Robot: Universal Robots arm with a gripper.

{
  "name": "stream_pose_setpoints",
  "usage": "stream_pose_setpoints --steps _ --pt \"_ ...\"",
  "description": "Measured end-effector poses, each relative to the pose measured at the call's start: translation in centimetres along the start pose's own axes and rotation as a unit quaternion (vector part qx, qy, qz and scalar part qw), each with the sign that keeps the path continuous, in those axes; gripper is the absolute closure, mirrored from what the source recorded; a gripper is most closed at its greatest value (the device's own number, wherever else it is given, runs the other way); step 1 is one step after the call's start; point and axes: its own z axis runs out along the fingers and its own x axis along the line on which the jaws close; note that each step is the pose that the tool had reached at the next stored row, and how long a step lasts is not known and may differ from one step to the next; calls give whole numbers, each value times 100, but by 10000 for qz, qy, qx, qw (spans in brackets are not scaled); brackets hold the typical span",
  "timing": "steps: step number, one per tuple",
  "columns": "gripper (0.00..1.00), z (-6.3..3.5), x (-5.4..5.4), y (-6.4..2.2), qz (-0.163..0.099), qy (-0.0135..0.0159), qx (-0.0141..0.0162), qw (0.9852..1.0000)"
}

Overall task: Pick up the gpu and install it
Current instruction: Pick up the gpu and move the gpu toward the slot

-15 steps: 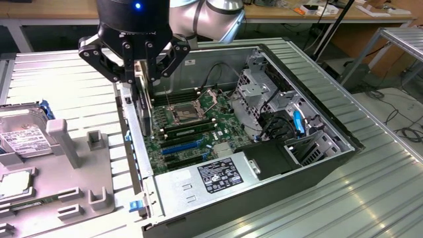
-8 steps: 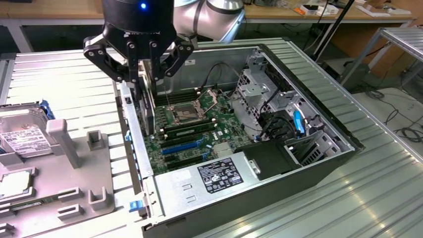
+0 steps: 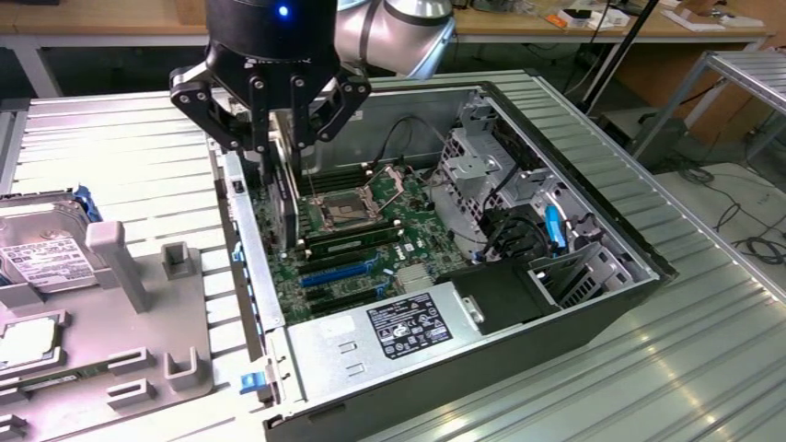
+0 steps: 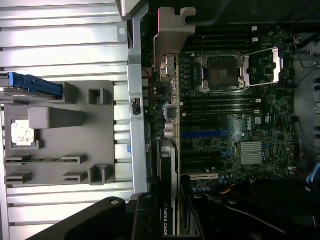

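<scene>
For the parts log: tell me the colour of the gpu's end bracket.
Silver-grey metal; the gpu's end bracket shows best in the wrist view.

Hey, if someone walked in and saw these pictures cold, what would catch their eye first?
First, the open computer case lying on its side in the middle, its green motherboard exposed. By its wall on the exterior view's left hangs the gripper, jaws shut on the gpu, held on edge over the board. Further to the exterior view's left, a gray holder carries a hard drive.
</scene>
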Motion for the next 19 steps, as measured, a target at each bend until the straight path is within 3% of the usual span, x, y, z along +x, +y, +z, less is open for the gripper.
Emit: stream_pose_setpoints --steps 19 --pt "73 4 -155 8 0 0 0 10000"
